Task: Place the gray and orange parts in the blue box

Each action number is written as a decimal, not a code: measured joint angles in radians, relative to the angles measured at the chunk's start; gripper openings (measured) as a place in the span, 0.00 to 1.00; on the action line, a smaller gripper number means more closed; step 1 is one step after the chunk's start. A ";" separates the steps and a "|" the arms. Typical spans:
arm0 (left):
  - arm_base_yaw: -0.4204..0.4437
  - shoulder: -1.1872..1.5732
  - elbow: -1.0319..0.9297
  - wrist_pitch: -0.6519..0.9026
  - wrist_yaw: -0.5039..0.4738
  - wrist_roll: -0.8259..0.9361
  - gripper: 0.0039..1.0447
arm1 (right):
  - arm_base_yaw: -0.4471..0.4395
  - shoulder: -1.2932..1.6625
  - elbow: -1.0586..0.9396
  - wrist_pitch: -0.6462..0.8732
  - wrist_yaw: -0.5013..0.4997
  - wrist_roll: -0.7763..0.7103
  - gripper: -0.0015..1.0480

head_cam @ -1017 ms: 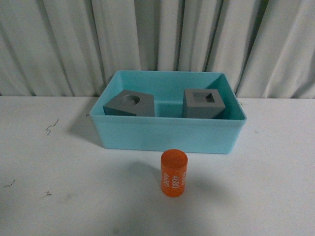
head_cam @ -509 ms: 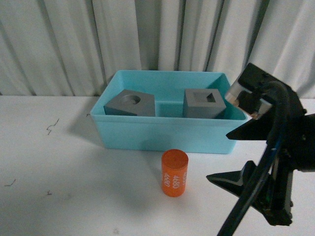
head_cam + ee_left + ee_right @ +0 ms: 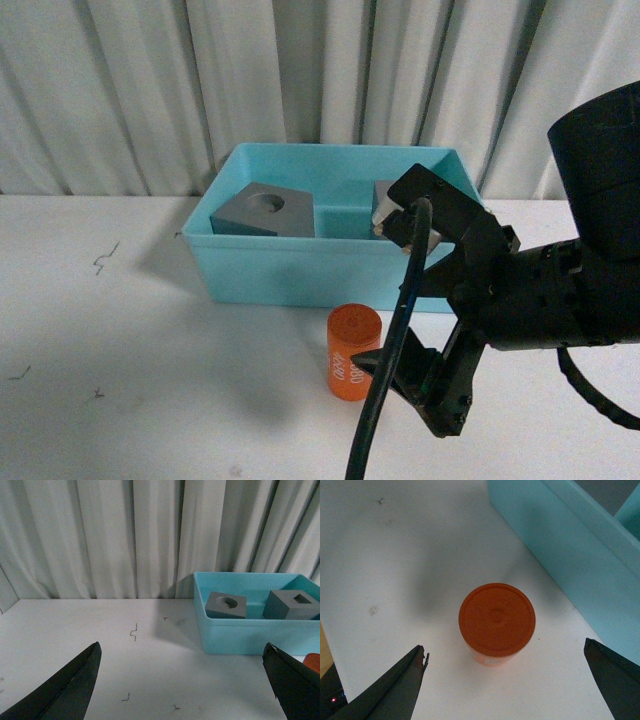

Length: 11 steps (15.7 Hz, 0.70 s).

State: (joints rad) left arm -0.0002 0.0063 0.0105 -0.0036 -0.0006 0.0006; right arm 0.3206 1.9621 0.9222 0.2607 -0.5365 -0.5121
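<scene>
Both gray cubes (image 3: 226, 605) sat in the blue box (image 3: 330, 275) already. The orange cylinder (image 3: 352, 352) stood on the worktop (image 3: 150, 380) at the box's 6 o'clock, right tool (image 3: 505, 649) spread above it. Next up, I'd guess: lower and pinch.

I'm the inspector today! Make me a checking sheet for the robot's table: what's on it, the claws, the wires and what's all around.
Surface: white table, with a few small dark marks.
Job's things: blue box holds the round-recess cube and the square-recess cube. The orange cylinder stands upright on the table in front of the box, outside it.
Clutter: nothing seen.
Grippers: right gripper open, its fingers either side of the cylinder and not touching it. Left gripper open, holding nothing.
Cables: black cable runs by the right gripper.
Surroundings: pale pleated curtain behind the table.
</scene>
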 joint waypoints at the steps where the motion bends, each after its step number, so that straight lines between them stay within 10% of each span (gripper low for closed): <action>1: 0.000 0.000 0.000 0.000 0.000 0.000 0.94 | 0.014 0.028 0.014 0.017 0.015 0.012 0.94; 8: 0.000 0.000 0.000 0.000 0.000 0.000 0.94 | 0.060 0.115 0.083 0.026 0.048 0.077 0.94; 11: 0.000 0.000 0.000 0.000 0.000 0.000 0.94 | 0.080 0.128 0.099 0.026 0.061 0.095 0.56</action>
State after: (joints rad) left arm -0.0002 0.0063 0.0105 -0.0036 -0.0006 0.0006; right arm 0.4004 2.0899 1.0214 0.2871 -0.4751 -0.4168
